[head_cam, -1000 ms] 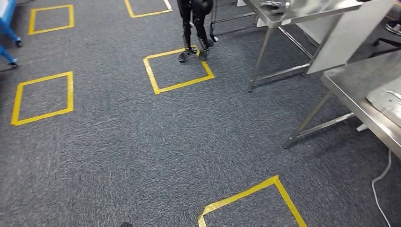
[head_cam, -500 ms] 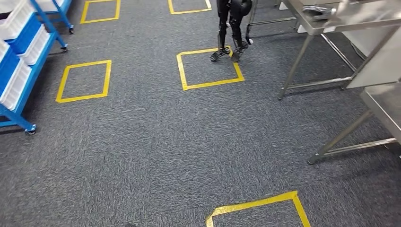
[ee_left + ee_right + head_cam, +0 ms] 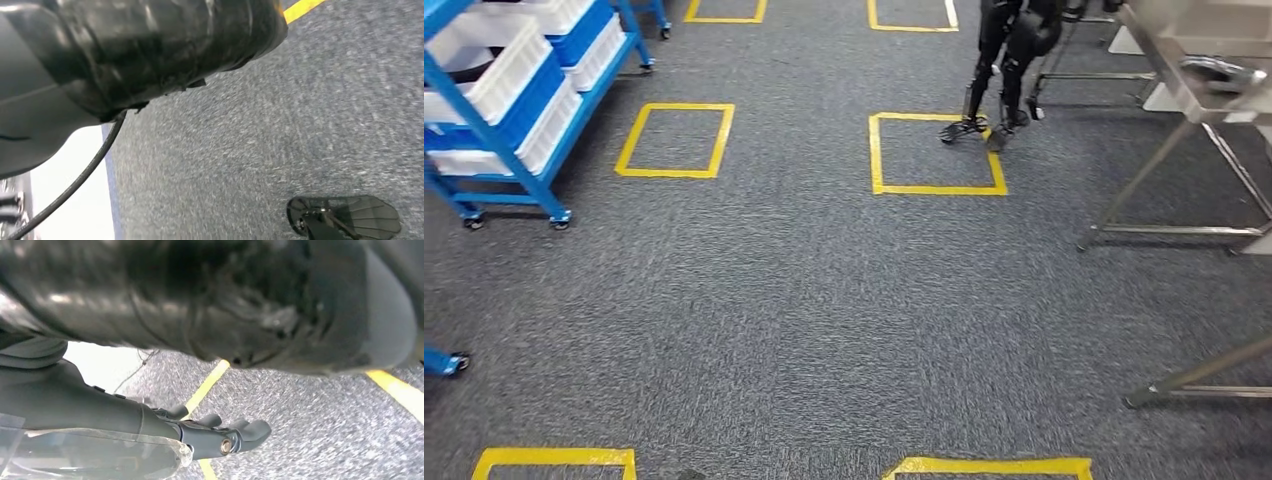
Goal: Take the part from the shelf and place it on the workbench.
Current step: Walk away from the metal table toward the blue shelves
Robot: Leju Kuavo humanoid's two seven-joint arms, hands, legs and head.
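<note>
**Status: Approach Phase, No Part Collected**

Reading the room from left to right:

1. The blue shelf stands on castors at the left side of the room. It carries white bins on its levels. The part to be taken presumably lies in one of these bins; its contents are hidden from here, so the part itself cannot be identified.

2. Yellow tape squares mark the grey carpet between the shelf and the benches. A second humanoid robot stands at the far corner of one square.

3. The steel workbench stands at the right, well apart from the shelf. A metal item rests on its tabletop; what it is cannot be told.

**Robot hands**

- Right robot hand: hangs beside the body above the carpet. Its fingers are loosely curled and apart, with nothing between them.
- Left robot hand: its state cannot be told from the pictures.

**Progress**

Judged from this layout, no step of the task is complete. Remaining: reach the shelf, grasp the part, carry it across, set it on the tabletop.
</note>
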